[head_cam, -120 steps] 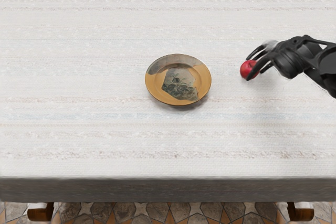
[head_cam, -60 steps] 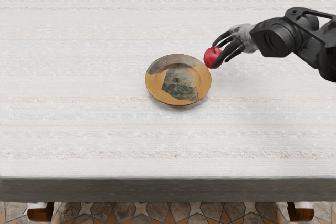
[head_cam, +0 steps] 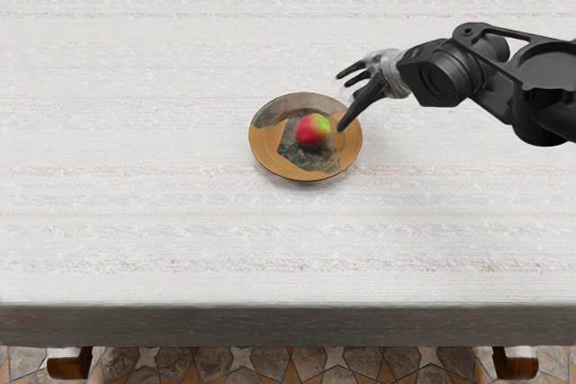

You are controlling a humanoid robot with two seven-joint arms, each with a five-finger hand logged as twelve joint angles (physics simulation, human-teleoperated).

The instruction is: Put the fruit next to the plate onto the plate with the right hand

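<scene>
The robot's right hand (head_cam: 364,87) hangs empty over the right rim of the plate (head_cam: 266,147), its dark fingers (head_cam: 356,108) spread apart and grasping nothing. The lowest finger points down and to the left, its tip just beside the fruit without clearly touching it. The fruit (head_cam: 312,130), round and red with a green patch on its upper right, sits on the plate, a little right of the middle. The plate is a shallow golden-brown dish with a grey, mottled centre, lying flat near the middle of the table (head_cam: 180,222), which is covered in a pale, faintly striped cloth. The black right arm (head_cam: 486,74) reaches in from the right edge above the tabletop. Below the table's front edge, patterned floor tiles (head_cam: 288,366) and two wooden feet (head_cam: 67,363) show.
</scene>
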